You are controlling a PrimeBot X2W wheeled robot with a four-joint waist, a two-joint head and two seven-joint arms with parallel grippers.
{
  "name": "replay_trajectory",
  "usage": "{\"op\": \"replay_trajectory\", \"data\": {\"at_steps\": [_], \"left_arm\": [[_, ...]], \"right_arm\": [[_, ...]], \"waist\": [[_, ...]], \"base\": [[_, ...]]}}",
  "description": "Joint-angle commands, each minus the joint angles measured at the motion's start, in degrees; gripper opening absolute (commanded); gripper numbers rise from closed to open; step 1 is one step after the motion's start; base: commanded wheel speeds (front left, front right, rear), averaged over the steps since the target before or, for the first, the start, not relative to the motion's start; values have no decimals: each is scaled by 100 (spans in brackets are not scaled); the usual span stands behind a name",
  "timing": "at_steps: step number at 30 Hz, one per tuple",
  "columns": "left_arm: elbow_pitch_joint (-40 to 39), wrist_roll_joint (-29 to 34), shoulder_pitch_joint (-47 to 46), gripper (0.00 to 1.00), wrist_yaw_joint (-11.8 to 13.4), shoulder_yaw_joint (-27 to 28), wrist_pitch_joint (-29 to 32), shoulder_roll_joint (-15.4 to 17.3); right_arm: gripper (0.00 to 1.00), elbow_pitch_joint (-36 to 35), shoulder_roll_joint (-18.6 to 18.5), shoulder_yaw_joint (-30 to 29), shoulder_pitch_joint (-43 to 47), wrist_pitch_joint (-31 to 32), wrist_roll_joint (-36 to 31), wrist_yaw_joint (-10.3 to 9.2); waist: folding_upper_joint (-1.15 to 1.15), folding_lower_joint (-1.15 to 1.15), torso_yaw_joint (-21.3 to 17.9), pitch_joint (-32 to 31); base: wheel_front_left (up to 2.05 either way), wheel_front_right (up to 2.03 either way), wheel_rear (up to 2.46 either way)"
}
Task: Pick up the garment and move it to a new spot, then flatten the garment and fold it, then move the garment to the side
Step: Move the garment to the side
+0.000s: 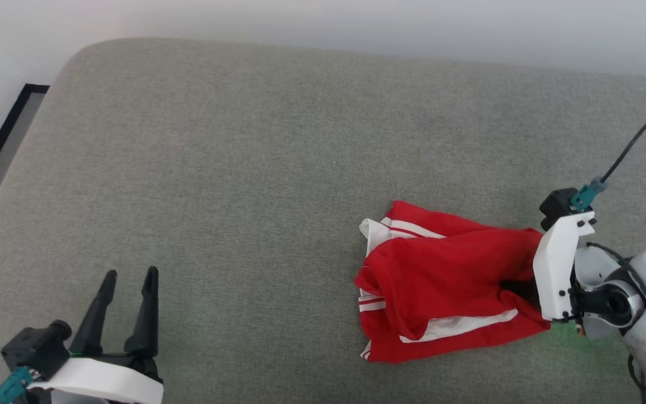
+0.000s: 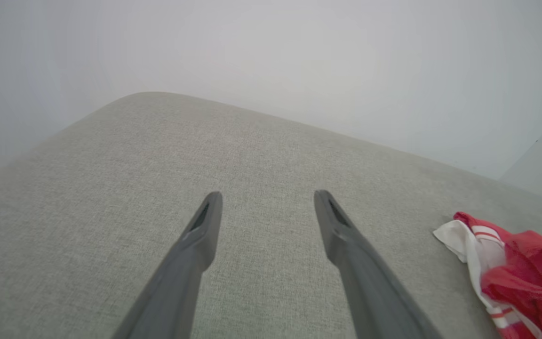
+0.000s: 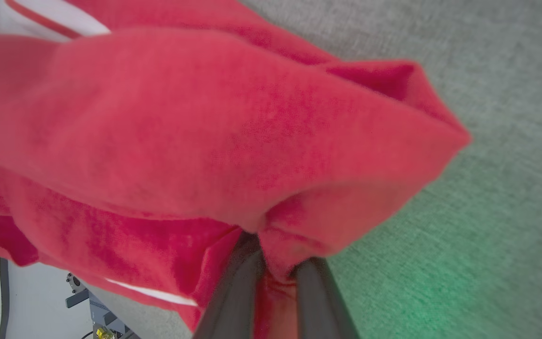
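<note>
The right gripper point(image 3: 278, 278) was clamped on a red fold at the right edge of the garment point(image 1: 446, 280), its fingertips seemingly buried in the cloth. The garment lay bunched on the grey cushion point(image 1: 244, 168). Well left of the garment, the left gripper point(image 1: 131, 273) hovered with its fingers spread.

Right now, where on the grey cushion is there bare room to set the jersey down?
Bare cushion lies between the jersey and the open left jaws, and along the far side by the wall. Crowded at right, where right jaws pinch it.
</note>
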Motion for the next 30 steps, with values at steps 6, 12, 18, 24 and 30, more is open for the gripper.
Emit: {"op": "replay_trajectory", "data": {"at_steps": [6,12,18,24,30], "left_arm": [[-94,-40,-251,100,-17,79,-25,70],[-197,22,-524,100,-17,-65,-25,142],[-243,98,-896,100,-17,-372,-25,215],[-256,139,-1352,100,-17,-761,-26,313],[-286,168,-1762,100,-17,-1105,-25,361]], "right_arm": [[0,-127,-280,-147,-245,-162,-45,-16],[0,-267,-659,-417,-434,-407,-144,-8],[0,-267,-1016,-645,-639,-612,-431,-7],[0,-222,-1348,-906,-922,-832,-868,-7],[0,-76,-1517,-1134,-1150,-1089,-1314,-7]], "waist": [[0,0,-201,184],[0,0,-434,309],[0,0,-740,427],[0,0,-1071,622],[0,0,-1313,803]], "base": [[0,0,0],[0,0,0],[0,0,0],[0,0,0],[0,0,0]]}}
